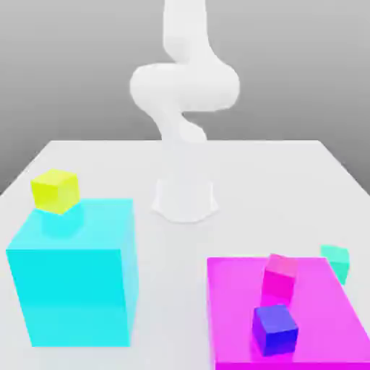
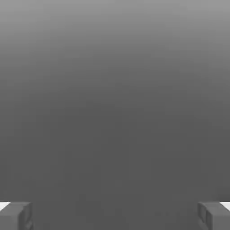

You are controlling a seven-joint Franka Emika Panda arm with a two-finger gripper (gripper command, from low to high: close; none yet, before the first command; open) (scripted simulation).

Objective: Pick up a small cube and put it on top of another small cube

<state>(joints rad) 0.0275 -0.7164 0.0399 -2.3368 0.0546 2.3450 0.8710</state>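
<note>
We saw no writing on any surface. The small cube [image 1: 335, 257], plain mint, sat on the pale desk [image 1: 289, 173] at about four o'clock from the arm's base [image 1: 185, 202], just beside the flat magenta slab [image 1: 318, 318]. A pink cube [image 1: 280, 278] and a blue cube [image 1: 274, 329] rested on that slab. At eight o'clock stood a large cyan block [image 1: 72, 278]; a yellow cube [image 1: 55, 190] sat on top of it. All faces were smooth and matte. The fingers [image 2: 15, 215] were spread wide, pinching nothing.
</note>
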